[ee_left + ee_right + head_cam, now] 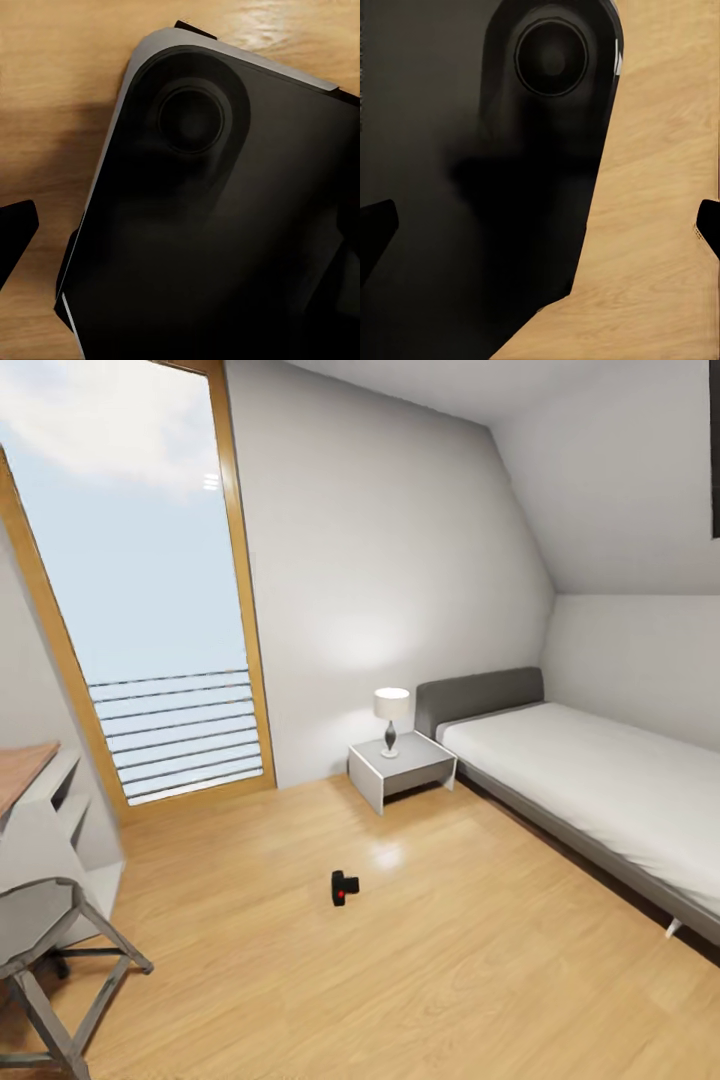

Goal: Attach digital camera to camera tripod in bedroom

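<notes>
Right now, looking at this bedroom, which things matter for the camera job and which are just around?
For the job:
- digital camera, lying on the wood floor

Just around:
- bed
- nightstand
- lamp
- chair
- desk
- window
</notes>
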Robot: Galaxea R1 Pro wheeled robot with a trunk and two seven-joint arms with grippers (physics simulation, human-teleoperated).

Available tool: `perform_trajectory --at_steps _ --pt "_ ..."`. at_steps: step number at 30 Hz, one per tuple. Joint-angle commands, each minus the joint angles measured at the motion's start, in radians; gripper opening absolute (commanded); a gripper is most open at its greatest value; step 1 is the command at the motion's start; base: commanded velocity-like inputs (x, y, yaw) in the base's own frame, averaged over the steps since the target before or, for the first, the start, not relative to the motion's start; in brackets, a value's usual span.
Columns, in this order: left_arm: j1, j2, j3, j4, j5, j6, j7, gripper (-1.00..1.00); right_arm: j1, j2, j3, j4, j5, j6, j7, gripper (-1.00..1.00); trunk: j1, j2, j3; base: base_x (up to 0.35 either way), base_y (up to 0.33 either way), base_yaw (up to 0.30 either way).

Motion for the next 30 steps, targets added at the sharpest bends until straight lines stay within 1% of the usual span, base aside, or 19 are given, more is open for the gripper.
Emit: perform_trajectory --at_steps 1,19,24,30 --pt "0.000 0.000 0.001 -0.001 0.003 -0.001 0.000 1.00 0.000 0.000 0.000 0.000 0.009 0.000 -0.001 1.00 0.000 0.000 -0.001 0.000 0.000 0.286" --pt "0.000 0.000 0.001 -0.001 0.003 -0.001 0.000 1.00 0.000 0.001 0.001 0.000 0.009 0.000 -0.001 1.00 0.000 0.000 -0.001 0.000 0.000 0.282" --pt "0.000 0.000 0.001 -0.001 0.003 -0.001 0.000 1.00 0.000 0.000 0.001 0.000 0.009 -0.001 0.000 1.00 0.000 0.000 -0.001 0.000 0.057 0.125" --pt "0.000 -0.001 0.001 -0.001 0.003 -0.001 0.000 1.00 0.000 0.001 0.000 0.000 0.009 -0.001 0.000 1.00 0.000 0.000 -0.001 0.000 0.218 0.038"
